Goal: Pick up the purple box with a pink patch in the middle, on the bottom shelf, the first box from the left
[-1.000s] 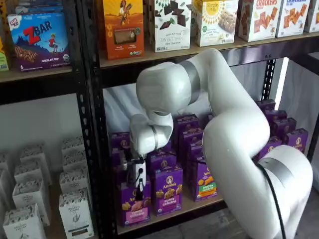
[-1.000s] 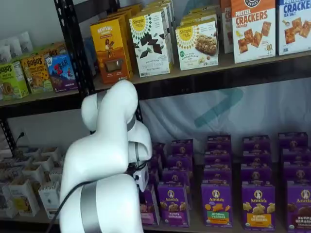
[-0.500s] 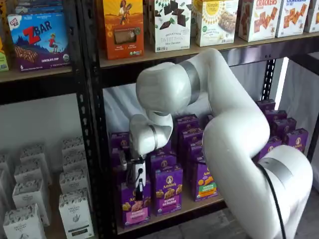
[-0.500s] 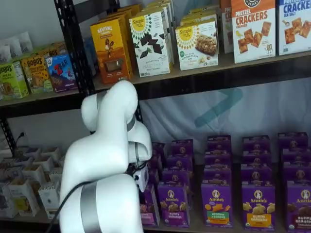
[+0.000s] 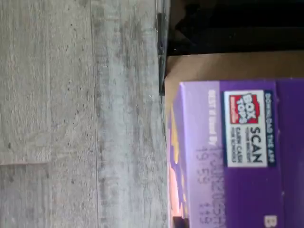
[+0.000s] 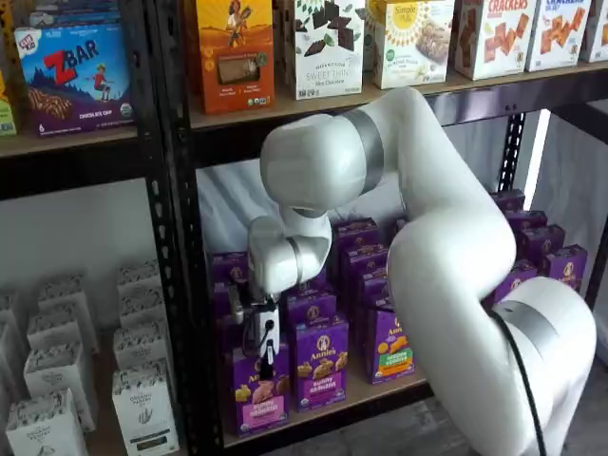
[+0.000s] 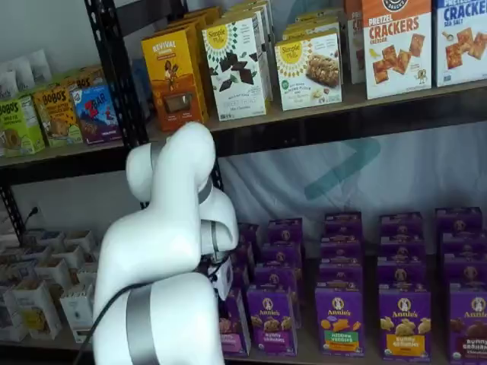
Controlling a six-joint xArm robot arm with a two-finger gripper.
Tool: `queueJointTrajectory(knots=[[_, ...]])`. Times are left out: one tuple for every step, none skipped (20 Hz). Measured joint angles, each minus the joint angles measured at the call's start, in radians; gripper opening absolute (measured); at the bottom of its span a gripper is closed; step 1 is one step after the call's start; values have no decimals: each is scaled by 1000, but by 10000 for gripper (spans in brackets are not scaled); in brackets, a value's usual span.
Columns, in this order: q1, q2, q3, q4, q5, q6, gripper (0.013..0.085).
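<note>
The arm point(image 7: 163, 258) hides part of the purple box point(image 7: 233, 325).

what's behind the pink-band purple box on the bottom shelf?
More purple cartons stand in a row behind the purple box. The claw and arm cover most of that row, so its depth can't be seen.

You are looking at a glossy white arm point(image 6: 446, 237) of thick rounded segments, with bulbous joint housings and a grey band around the joints, one at upper centre of a shelf view, another at lower right; a thin black cable point(image 6: 525, 380) runs down the lowest segment there. At centre left, the gripper point(image 6: 261, 353) shows a small white body with black parts and a short dark cable loop. In the other shelf view the same white shells point(image 7: 163, 251) fill the lower left, with a grey band and black cable near the bottom.
</note>
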Motion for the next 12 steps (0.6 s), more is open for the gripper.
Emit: queueJointTrajectory(knots=[[0,-6,9,-3,-4,2,290],[0,-12,19,-6,-9,5,290],[0,-19,30,-9,-13,8,290],[1,-27,41,-11,-17,11,290],[3,-37,57,-14,-23,14,290],[4,-47,74,-17,-28,18,290],[5,-56,88,-18,-33,19,290],[7,-67,103,-16,-37,19,290],[8,-77,119,-14,-43,18,290],[9,-89,138,-14,-50,18,290],[10,-101,156,-14,-57,19,290],[11,-116,179,-14,-66,19,290]])
